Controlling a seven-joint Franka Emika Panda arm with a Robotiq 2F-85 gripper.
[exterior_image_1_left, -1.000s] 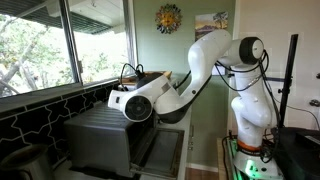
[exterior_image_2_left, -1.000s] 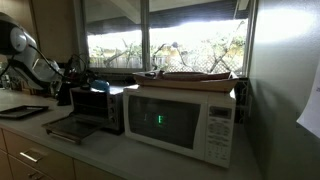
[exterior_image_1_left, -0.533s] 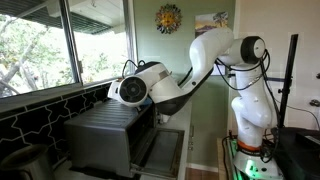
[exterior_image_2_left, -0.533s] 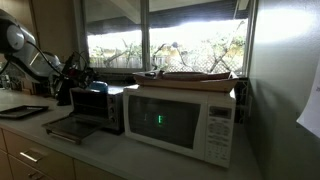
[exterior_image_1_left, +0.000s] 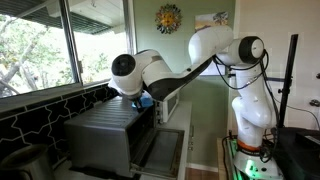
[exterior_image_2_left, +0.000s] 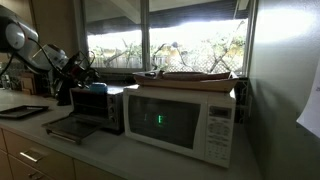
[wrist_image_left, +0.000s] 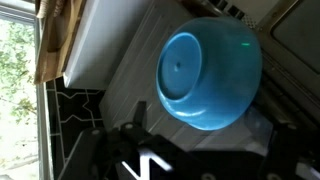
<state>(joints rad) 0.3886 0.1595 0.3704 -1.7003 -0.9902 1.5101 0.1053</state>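
A blue bowl (wrist_image_left: 210, 70) lies upside down, base up, on the flat grey top of a toaster oven (wrist_image_left: 130, 95). My gripper (wrist_image_left: 205, 150) is just beside it, open, its dark fingers (wrist_image_left: 130, 138) spread to either side with nothing between them. In an exterior view the gripper (exterior_image_1_left: 145, 98) hangs over the back of the toaster oven (exterior_image_1_left: 100, 135), and a sliver of the blue bowl (exterior_image_1_left: 147, 102) shows under it. From the other side the gripper (exterior_image_2_left: 80, 68) sits above the toaster oven (exterior_image_2_left: 95, 105) by the window.
A white microwave (exterior_image_2_left: 185, 118) stands next to the toaster oven, with a flat basket on top. The toaster oven's door (exterior_image_1_left: 165, 150) hangs open at the front. A window and a black tiled wall (exterior_image_1_left: 40, 110) run close behind. A dark tray (exterior_image_2_left: 25, 112) lies on the counter.
The jaws have opened and let go of the blue bowl, which stays on the toaster oven. The wrist has turned but stays close to it.
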